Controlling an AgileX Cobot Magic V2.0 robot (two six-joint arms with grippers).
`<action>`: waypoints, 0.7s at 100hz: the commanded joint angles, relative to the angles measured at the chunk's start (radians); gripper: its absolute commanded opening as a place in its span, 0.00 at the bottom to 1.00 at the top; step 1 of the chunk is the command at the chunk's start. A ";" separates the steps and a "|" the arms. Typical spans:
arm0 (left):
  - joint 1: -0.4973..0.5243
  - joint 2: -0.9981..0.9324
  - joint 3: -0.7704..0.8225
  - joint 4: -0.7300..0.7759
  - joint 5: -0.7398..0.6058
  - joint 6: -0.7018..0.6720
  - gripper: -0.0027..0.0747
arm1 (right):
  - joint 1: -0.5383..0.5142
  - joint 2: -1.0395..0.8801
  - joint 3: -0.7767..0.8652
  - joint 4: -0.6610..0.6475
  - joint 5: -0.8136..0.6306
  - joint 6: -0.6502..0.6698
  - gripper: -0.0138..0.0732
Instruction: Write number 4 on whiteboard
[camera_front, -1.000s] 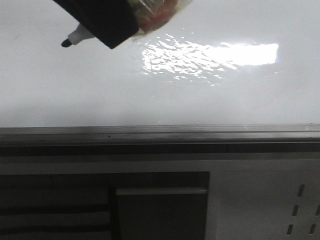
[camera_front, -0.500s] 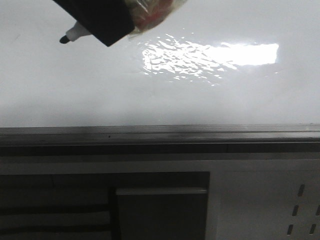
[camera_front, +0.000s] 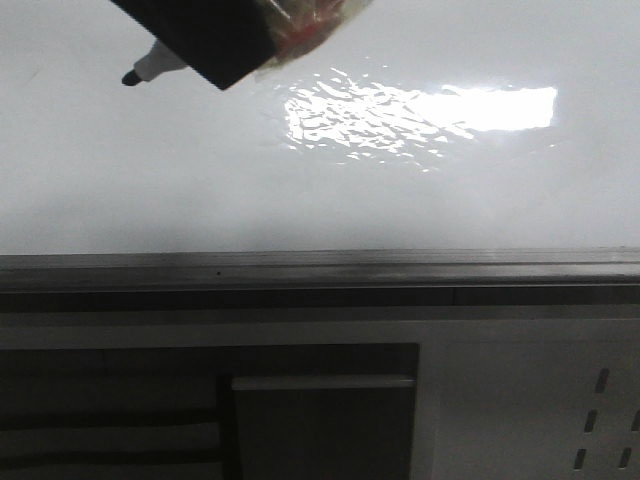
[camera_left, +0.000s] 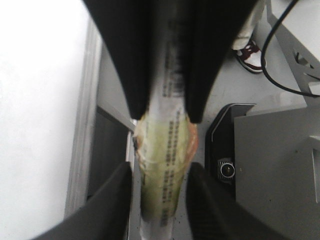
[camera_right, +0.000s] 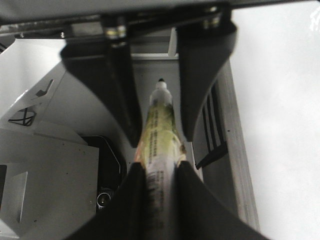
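Whiteboard (camera_front: 300, 190) blank; right gripper (camera_left: 159, 150) clamps marker (camera_front: 150, 68).

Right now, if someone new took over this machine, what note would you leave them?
Left fingers: open around a taped marker.
Right fingers: shut on the same taped marker, tip uncapped.
Front view: one marker tip shows over the whiteboard; whether it touches is unclear.
Done: no strokes visible on the board.
Left: write the whole 4.
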 joint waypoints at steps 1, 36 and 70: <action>0.003 -0.027 -0.031 -0.037 -0.066 -0.026 0.49 | 0.001 -0.020 -0.033 0.009 -0.051 0.026 0.10; 0.158 -0.228 0.020 -0.043 -0.095 -0.134 0.49 | 0.001 -0.079 -0.031 -0.290 -0.098 0.438 0.10; 0.435 -0.565 0.327 -0.155 -0.282 -0.186 0.49 | -0.104 -0.196 0.117 -0.442 -0.246 0.733 0.10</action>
